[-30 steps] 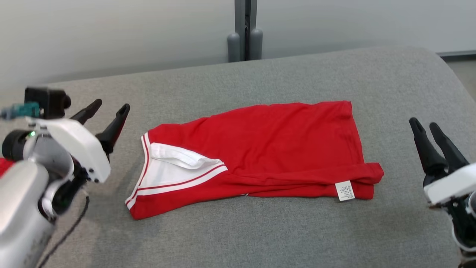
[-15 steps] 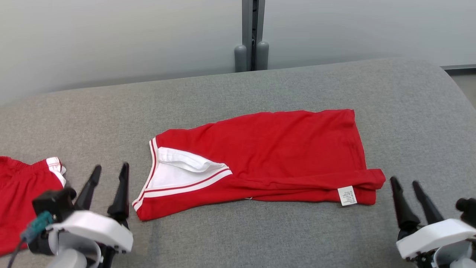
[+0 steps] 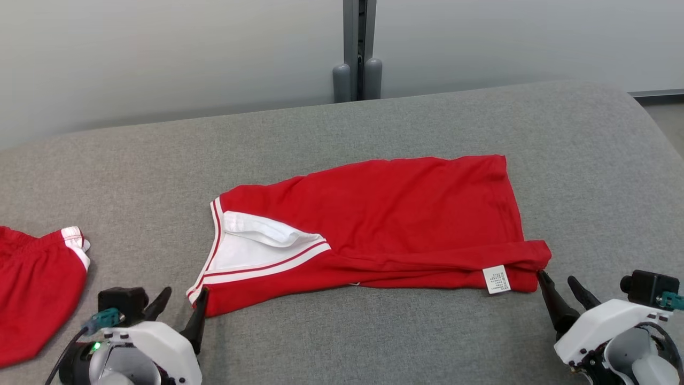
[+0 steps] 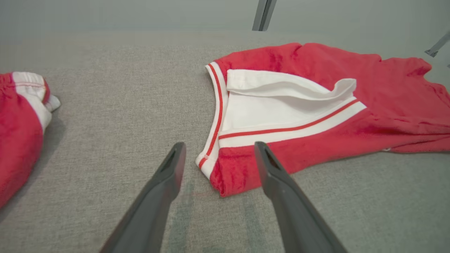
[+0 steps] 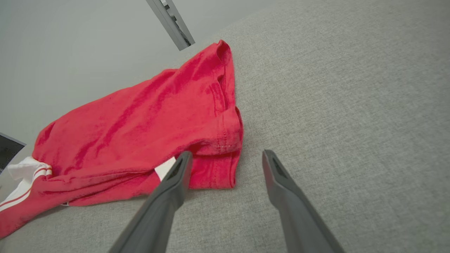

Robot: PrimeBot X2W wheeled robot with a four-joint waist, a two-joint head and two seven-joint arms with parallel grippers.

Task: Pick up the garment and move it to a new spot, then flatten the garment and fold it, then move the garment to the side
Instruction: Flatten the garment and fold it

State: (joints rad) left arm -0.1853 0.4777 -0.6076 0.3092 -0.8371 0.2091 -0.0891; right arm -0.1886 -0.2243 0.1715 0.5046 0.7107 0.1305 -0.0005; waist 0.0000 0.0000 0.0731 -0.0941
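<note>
The grey padded surface point(image 3: 374, 123) spans most of the head view. The red garment point(image 3: 385, 214), folded and trimmed in white, lies flat at frame centre. A second red garment point(image 3: 32, 299) lies apart at the lower left edge.

The left gripper point(image 3: 185, 293) sits at lower left with its fingers spread, empty; the garment's lower left corner lies between the fingertips (left wrist view).

The right gripper point(image 3: 556, 276) sits at lower right, fingers likewise spread and empty, with one fingertip at the garment's lower right corner.

A white label point(image 3: 495, 279) shows near that corner.
</note>
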